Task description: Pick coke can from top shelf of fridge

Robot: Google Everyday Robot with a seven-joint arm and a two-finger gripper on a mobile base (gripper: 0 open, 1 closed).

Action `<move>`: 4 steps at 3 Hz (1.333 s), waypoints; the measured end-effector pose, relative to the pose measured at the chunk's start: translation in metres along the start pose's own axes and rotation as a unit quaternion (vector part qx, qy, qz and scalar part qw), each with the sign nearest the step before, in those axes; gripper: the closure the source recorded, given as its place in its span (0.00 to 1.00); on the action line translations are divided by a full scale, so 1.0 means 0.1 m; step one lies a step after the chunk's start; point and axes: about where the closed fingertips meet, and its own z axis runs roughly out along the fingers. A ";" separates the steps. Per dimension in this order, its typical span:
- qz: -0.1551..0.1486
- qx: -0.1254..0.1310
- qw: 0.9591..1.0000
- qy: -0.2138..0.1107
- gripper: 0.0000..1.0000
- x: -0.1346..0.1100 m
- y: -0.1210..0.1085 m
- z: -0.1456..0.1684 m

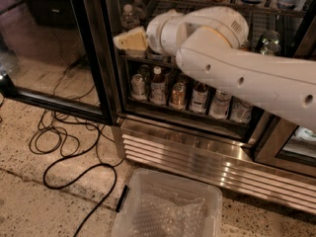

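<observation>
Your arm [247,78] is plain white, marked with a few small dark holes, and a tan band rings its big joint. The claw [131,39] is pale cream-yellow and sits at the fridge's open front, just inside the door frame [94,58], which is black. The fridge [197,154] itself is silver steel, with horizontal louvre stripes across its base. On a lower rack you have a gold-brown can [177,95] among white-labelled bottles. The floor [29,201] is beige with dark speckles, crossed by a black cable [111,168]. The bin [170,177] is translucent white, with dimpled bubble wrap inside.
</observation>
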 end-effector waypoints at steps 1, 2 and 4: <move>-0.006 0.024 0.999 -0.049 0.00 -0.52 -0.35 0.28; -0.021 0.034 0.996 -0.074 0.00 -0.82 -0.45 0.25; 0.000 -0.005 0.992 -0.127 0.00 -1.08 -0.21 0.89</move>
